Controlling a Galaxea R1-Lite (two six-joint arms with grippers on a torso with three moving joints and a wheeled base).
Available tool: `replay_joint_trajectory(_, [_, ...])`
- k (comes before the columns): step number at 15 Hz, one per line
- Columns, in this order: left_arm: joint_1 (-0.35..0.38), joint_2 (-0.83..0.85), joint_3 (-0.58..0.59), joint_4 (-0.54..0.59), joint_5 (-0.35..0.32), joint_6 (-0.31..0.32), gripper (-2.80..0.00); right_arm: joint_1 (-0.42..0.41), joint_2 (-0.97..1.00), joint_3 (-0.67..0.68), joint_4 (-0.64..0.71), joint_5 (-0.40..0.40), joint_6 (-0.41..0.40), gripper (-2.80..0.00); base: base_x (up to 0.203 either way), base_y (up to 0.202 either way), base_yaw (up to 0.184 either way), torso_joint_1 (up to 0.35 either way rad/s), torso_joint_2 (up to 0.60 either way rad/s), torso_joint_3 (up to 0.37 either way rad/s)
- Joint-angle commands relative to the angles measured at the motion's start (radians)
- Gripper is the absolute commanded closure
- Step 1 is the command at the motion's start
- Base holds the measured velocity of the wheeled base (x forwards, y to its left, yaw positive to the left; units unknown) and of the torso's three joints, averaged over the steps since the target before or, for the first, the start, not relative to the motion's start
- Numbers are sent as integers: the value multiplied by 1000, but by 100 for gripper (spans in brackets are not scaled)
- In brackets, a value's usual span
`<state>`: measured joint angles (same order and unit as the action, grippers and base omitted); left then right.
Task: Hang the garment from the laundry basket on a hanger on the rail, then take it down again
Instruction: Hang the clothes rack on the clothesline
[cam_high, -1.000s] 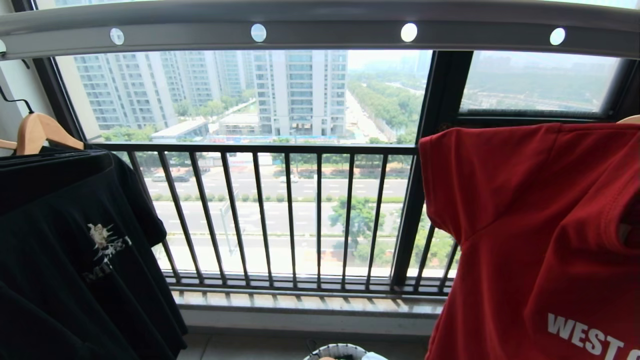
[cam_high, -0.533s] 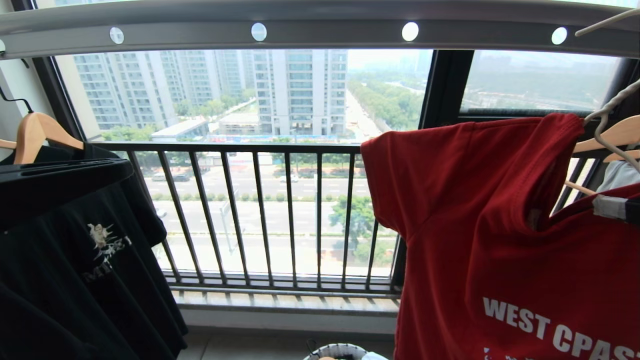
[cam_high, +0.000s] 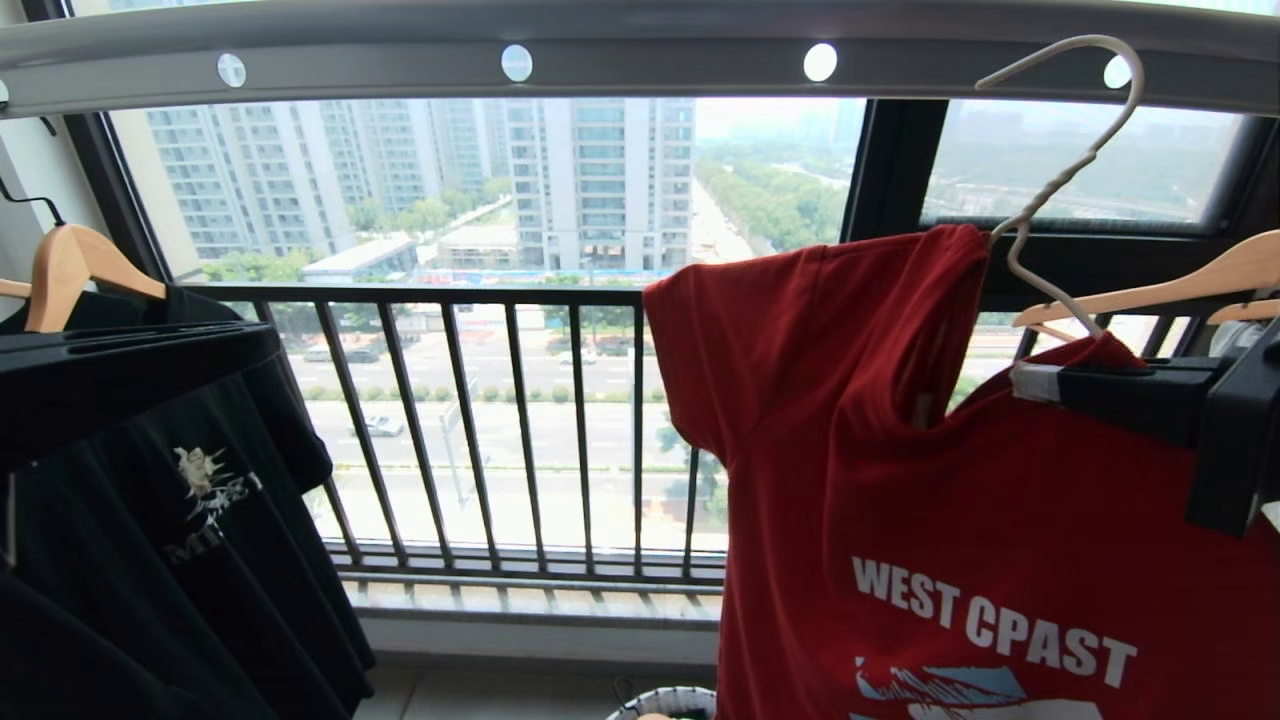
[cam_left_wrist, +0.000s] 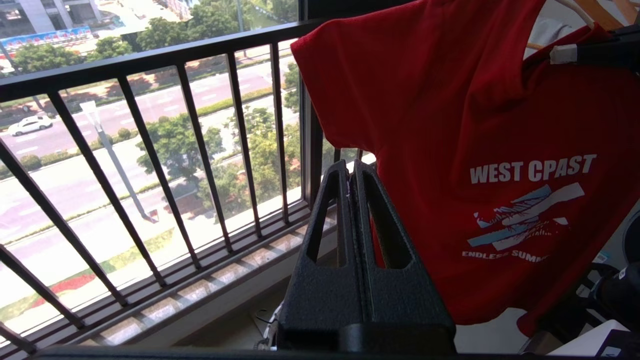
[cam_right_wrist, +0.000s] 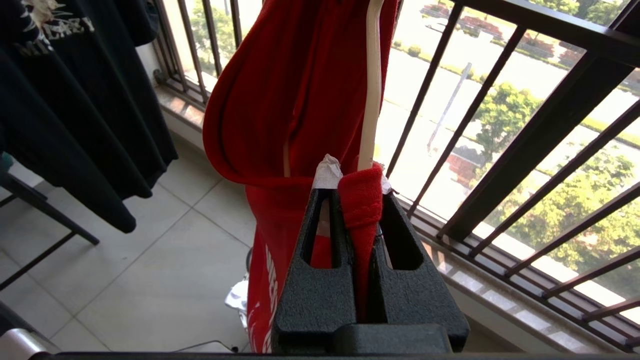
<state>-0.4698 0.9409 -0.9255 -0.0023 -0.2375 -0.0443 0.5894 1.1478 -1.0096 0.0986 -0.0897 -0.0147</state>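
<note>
the red t-shirt (cam_high: 960, 480) runs off the right and bottom edges of the head view, and it covers the shoulders of the cream wire hanger (cam_high: 1060, 180), so only the hook and neck show. only a sliver of the laundry basket (cam_high: 665, 703) rim shows at the bottom edge, with its contents too cut off to tell. the black garment (cam_high: 150, 520) runs past the left and bottom edges, its chest print too small to read, and the wooden hangers (cam_high: 1180, 285) at the right are cut by the edge.
</note>
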Motion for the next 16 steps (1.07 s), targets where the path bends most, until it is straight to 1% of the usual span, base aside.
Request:
replay_joint_trajectory(1, [0, 1, -1, -1, -2, 3, 0, 29, 99, -5, -55, -26, -1, 0, 0, 0, 0, 0, 0, 0])
replay_joint_trajectory(3, [0, 4, 0, -1, -3, 3, 0, 68, 167, -16, -120, -108, -2, 0, 0, 0, 0, 0, 0, 0])
replay_joint_trajectory(6, [-1, 1, 1, -4, -8, 6, 0, 79, 261, -44, -224, -179, -7, 0, 0, 0, 0, 0, 0, 0])
replay_joint_trajectory(7, [-1, 3, 1, -4, -8, 6, 0, 80, 287, -62, -234, -199, -10, 0, 0, 0, 0, 0, 0, 0])
replay_joint_trajectory(9, [-1, 10, 1, -4, -8, 6, 0, 86, 320, -106, -238, -214, -17, 0, 0, 0, 0, 0, 0, 0])
replay_joint_trajectory(14, [-1, 18, 1, -4, -8, 6, 0, 92, 350, -164, -237, -234, -22, 0, 0, 0, 0, 0, 0, 0])
replay_joint_trajectory(16, [-1, 18, 1, -4, -8, 6, 0, 92, 370, -172, -241, -236, -52, 0, 0, 0, 0, 0, 0, 0])
